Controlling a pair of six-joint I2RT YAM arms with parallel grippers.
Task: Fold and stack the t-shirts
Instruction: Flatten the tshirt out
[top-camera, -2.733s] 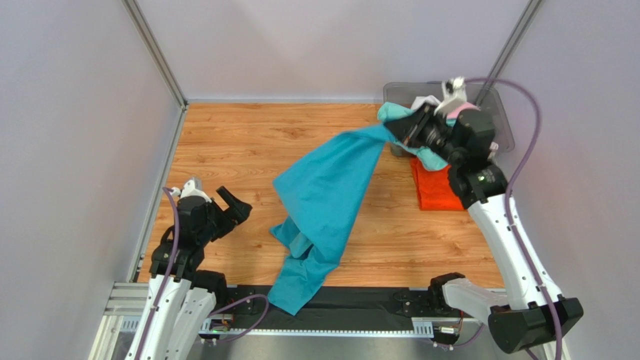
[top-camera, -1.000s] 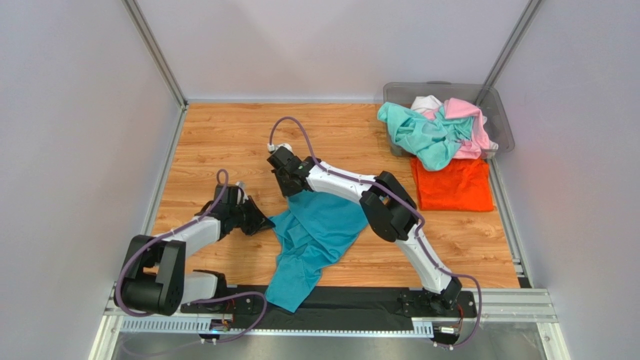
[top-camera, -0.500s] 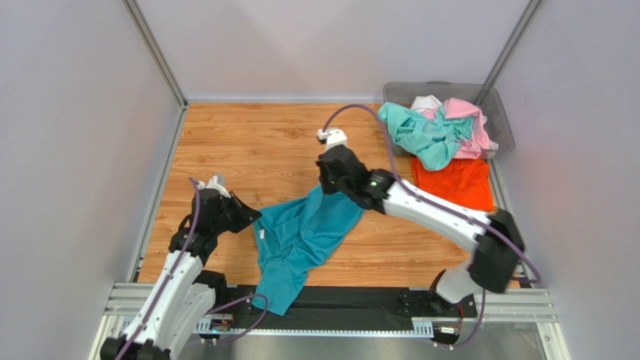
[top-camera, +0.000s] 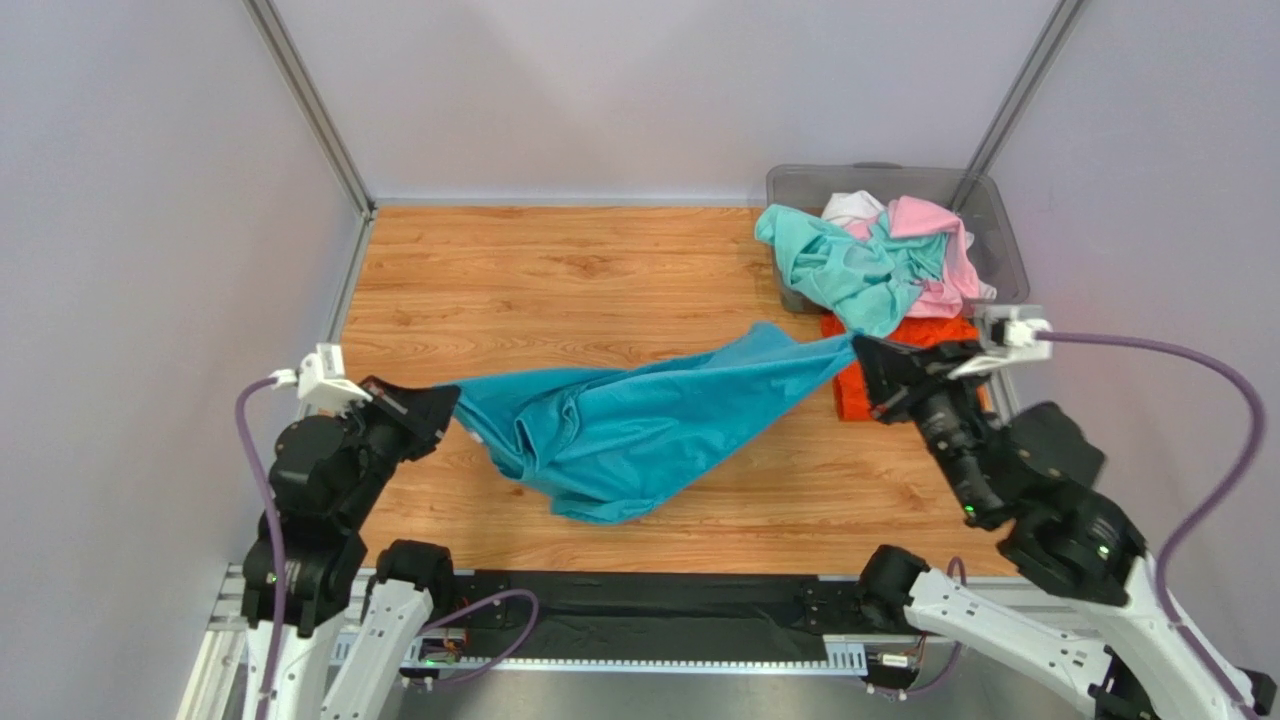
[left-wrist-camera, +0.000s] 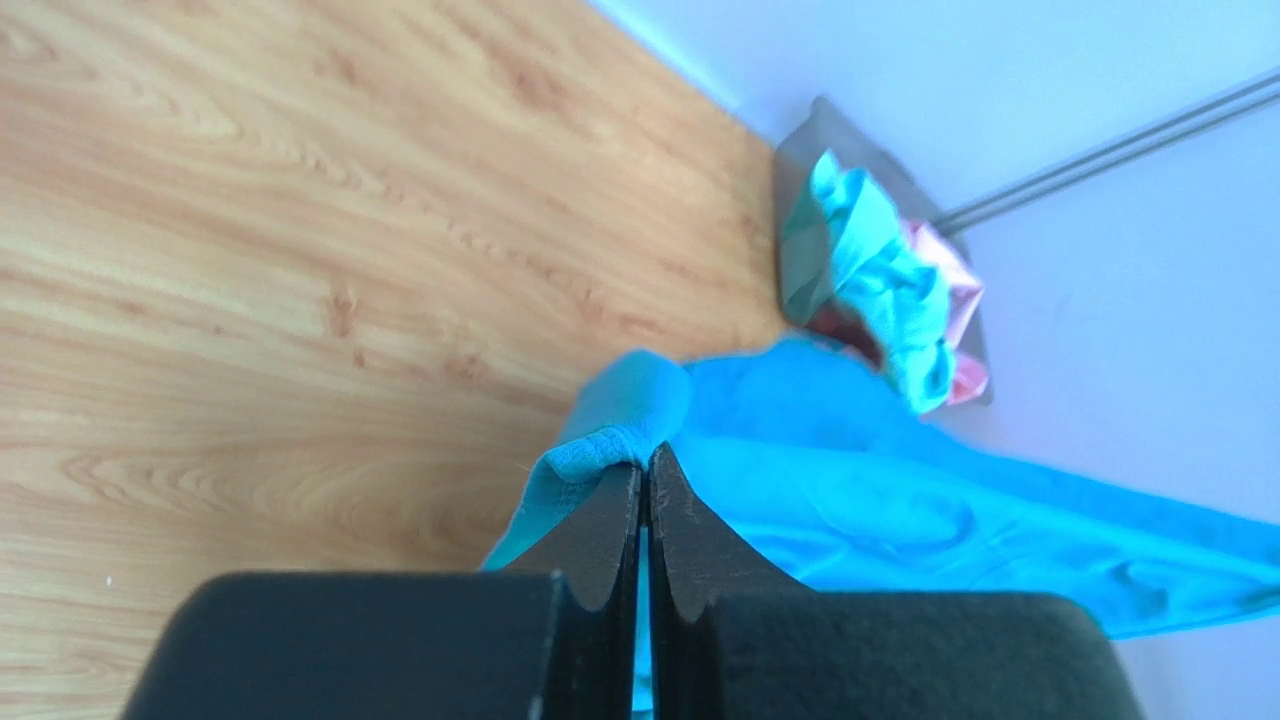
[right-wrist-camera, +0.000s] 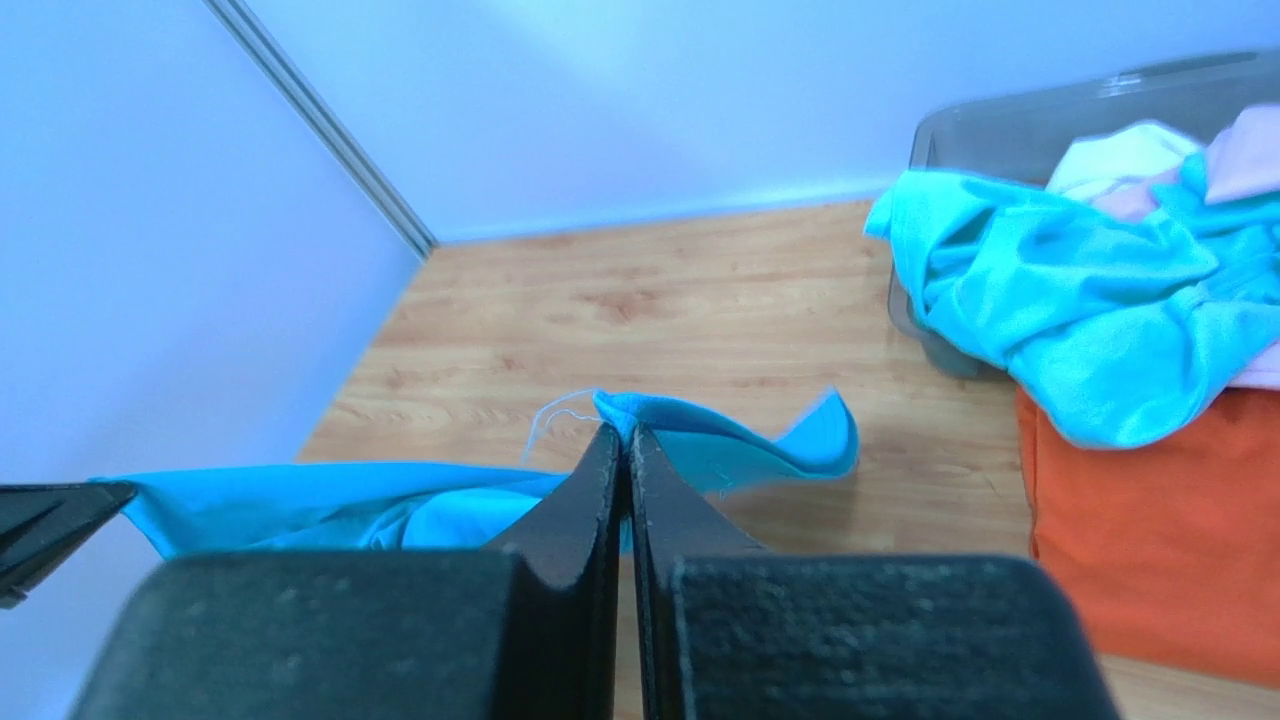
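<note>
Spreading was the step in hand: left hand (top-camera: 445, 402) and right hand (top-camera: 867, 360), each clamped on an edge of the teal-blue t-shirt (top-camera: 631, 428), held it stretched over the surface (top-camera: 526, 278); next, it probably needed lowering flat for folding.

Wood-grain tabletop (top-camera: 526, 285), orange shirt (right-wrist-camera: 1157, 525) lying flat on the right side, grey bin (top-camera: 789, 180) just behind it in the corner.
</note>
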